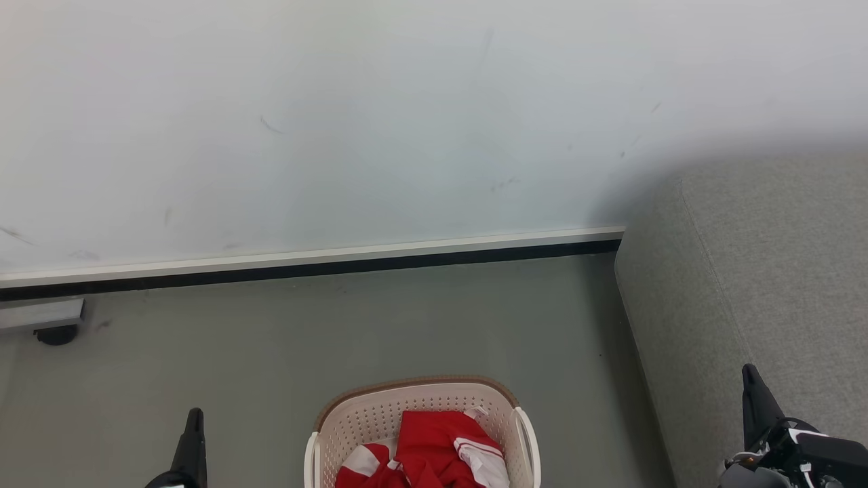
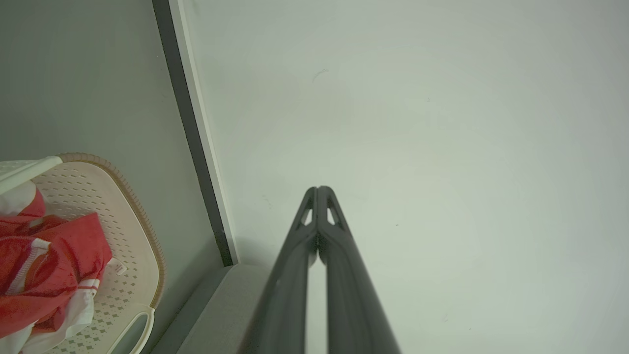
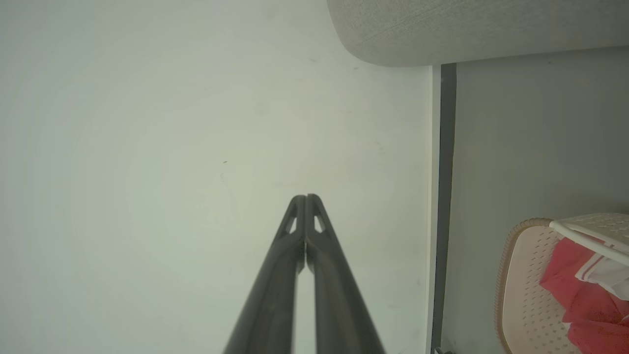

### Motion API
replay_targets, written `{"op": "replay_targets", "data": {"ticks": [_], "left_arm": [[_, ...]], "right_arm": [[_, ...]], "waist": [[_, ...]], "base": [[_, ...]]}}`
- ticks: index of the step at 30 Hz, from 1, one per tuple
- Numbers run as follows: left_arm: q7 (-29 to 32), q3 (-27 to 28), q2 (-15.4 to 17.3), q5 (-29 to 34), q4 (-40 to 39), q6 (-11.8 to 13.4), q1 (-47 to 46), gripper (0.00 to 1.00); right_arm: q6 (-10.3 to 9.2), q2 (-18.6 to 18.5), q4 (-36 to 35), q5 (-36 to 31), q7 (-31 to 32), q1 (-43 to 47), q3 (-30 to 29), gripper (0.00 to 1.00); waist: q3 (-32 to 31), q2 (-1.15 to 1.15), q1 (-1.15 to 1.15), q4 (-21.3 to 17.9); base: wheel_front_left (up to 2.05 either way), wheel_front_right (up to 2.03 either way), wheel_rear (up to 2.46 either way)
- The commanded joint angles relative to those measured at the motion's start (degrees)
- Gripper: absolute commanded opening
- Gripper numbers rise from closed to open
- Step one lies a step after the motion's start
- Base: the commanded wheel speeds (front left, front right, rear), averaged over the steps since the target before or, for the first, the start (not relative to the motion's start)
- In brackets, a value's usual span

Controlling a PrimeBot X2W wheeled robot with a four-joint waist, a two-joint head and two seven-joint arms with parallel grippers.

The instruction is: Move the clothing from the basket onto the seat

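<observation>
Red clothing (image 1: 434, 447) with white striped trim lies bunched in the cream basket (image 1: 366, 413) on the floor at the bottom middle of the head view. The basket (image 2: 142, 236) and clothing (image 2: 49, 265) also sit at the left edge of the left wrist view, and the same basket (image 3: 526, 275) and clothing (image 3: 585, 295) at the lower right of the right wrist view. The grey seat (image 1: 766, 285) stands to the right of the basket. My left gripper (image 1: 194, 415) is shut and empty, left of the basket. My right gripper (image 1: 748, 373) is shut and empty, in front of the seat.
A white wall (image 1: 380, 115) with a pale and black baseboard (image 1: 312, 264) runs behind the basket. Grey floor (image 1: 271, 352) lies open between baseboard and basket. A grey furniture base on a dark foot (image 1: 54, 333) shows at the far left.
</observation>
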Motion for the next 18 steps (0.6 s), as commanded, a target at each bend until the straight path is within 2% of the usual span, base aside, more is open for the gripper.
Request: {"op": "replay_targets", "data": {"ticks": [1, 15, 16, 18], "left_arm": [[0.1, 0.0, 0.3, -0.2, 0.1, -0.1, -0.5, 0.00], [0.1, 0.0, 0.3, -0.2, 0.1, -0.1, -0.5, 0.00], [0.0, 0.0, 0.0, 0.0, 0.2, 0.0, 0.1, 1.00], [0.0, 0.0, -0.3, 0.0, 1.1, 0.0, 0.8, 1.00]], "right_arm": [[0.02, 0.2, 0.1, -0.3, 0.2, 0.0, 0.1, 0.00], [0.02, 0.2, 0.1, -0.3, 0.2, 0.0, 0.1, 0.00], [0.00, 0.0, 0.2, 0.0, 0.0, 0.1, 0.0, 1.00], [0.00, 0.1, 1.1, 0.0, 0.0, 0.7, 0.0, 1.00]], "waist": [[0.0, 0.00, 0.00, 0.0], [0.0, 0.00, 0.00, 0.0], [0.0, 0.00, 0.00, 0.0], [0.0, 0.00, 0.00, 0.0]], "base": [[0.00, 0.00, 0.00], [0.00, 0.00, 0.00], [0.00, 0.00, 0.00], [0.00, 0.00, 0.00]]}}
